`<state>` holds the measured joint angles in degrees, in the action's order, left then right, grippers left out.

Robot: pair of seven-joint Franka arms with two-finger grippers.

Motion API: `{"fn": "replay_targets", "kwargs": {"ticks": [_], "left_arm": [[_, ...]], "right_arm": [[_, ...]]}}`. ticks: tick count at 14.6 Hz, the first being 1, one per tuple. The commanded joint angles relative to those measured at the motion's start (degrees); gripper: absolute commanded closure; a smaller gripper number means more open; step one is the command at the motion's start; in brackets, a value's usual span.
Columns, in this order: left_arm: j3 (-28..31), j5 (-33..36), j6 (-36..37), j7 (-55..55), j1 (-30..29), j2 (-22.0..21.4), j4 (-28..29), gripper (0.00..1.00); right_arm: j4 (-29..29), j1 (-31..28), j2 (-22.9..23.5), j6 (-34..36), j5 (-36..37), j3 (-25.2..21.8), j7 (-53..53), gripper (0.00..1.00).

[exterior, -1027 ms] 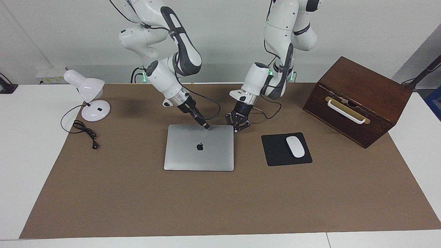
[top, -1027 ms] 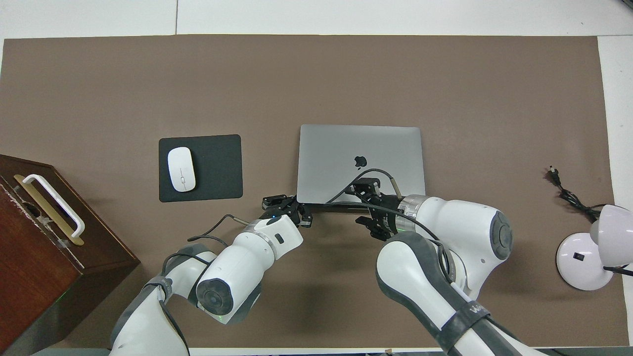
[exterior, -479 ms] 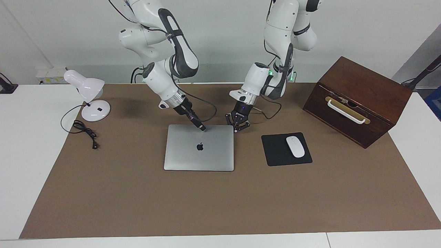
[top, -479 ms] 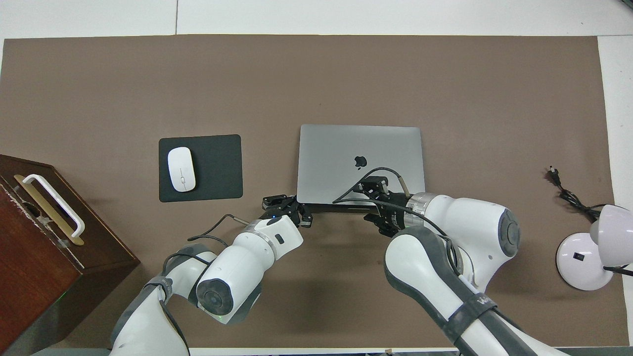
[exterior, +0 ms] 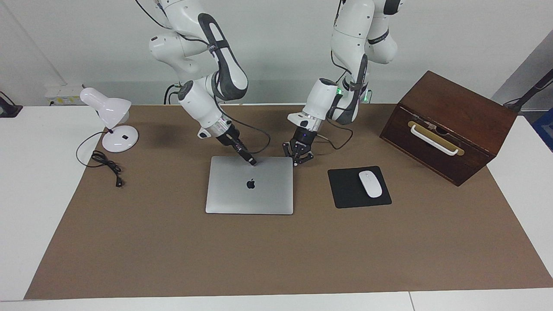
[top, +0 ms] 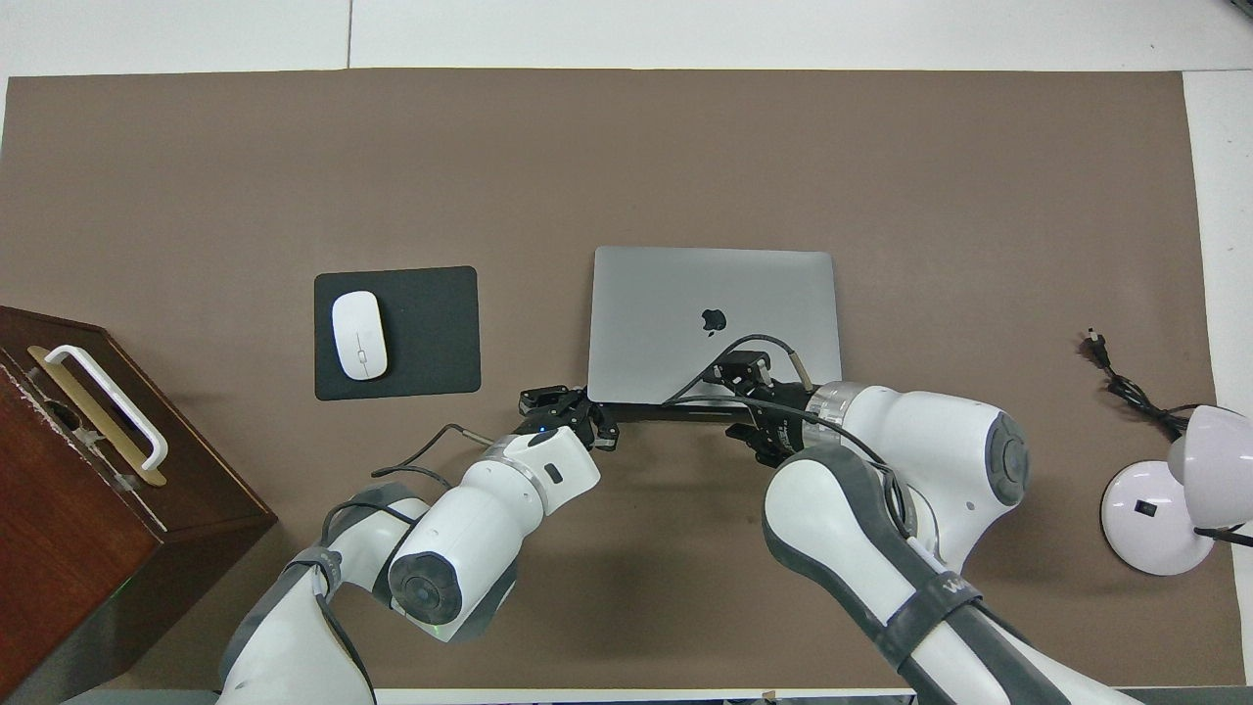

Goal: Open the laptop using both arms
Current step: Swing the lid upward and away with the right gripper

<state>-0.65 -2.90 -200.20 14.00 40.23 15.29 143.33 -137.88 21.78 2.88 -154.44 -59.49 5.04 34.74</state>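
The laptop (exterior: 249, 185) is lying slightly open, flat at mid-worktop (exterior: 173, 255), its long edge nearest me. My right tool (exterior: 251, 161), apparently open and empty, is resting on the lid by that edge; my closed left tool (exterior: 298, 159) is waiting beside the corner.

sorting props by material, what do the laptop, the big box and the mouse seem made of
Laptop: likely brushed metal, from its even matte silver-grey lid. Box: dark stained wood by its brown grain, with a white handle. Mouse: probably glossy white plastic, smooth with a soft sheen.
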Motion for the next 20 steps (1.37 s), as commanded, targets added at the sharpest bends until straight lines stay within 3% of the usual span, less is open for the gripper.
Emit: {"fn": "replay_targets", "kwargs": {"ticks": [1,20], "left_arm": [[0.38,-0.09,-0.63,-0.81,0.99,4.13,-1.21,1.00],[0.38,-0.17,-0.63,-1.43,0.99,4.30,-1.21,1.00]], "right_arm": [[0.33,-1.56,0.63,-1.39,-1.42,0.58,-4.07,0.19],[15.79,-3.93,5.20,-1.48,-0.98,0.40,-9.61,0.19]]}}
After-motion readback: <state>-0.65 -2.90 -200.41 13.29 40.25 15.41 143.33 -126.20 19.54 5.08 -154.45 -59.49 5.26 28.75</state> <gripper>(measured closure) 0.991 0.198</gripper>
